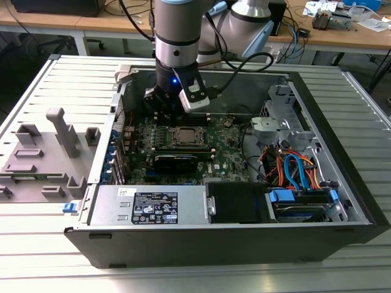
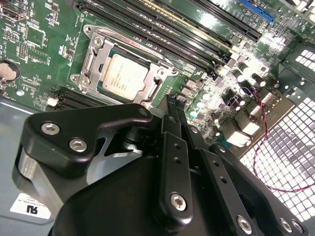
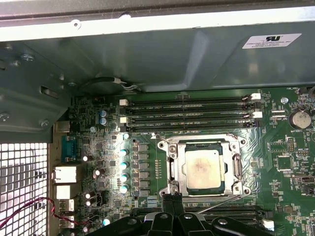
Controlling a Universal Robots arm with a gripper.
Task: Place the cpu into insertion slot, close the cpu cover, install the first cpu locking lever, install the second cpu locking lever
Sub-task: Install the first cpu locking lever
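Both wrist views: cpu (image 3: pixel 202 169) seated under cpu cover (image 3: pixel 173 169).

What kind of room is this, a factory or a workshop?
Most likely a robotics lab or test workshop: an opened computer case lies on a slatted metal table, a robot arm reaches into it, and wooden desks with cables stand behind.

You see a ribbed, pale grey metal worktable (image 1: pixel 36 256) running across the exterior view. Behind it stand wooden desks (image 1: pixel 366 38) with white legs, cluttered with cables and small gear. The floor below them lies dark. The light is even and bright.
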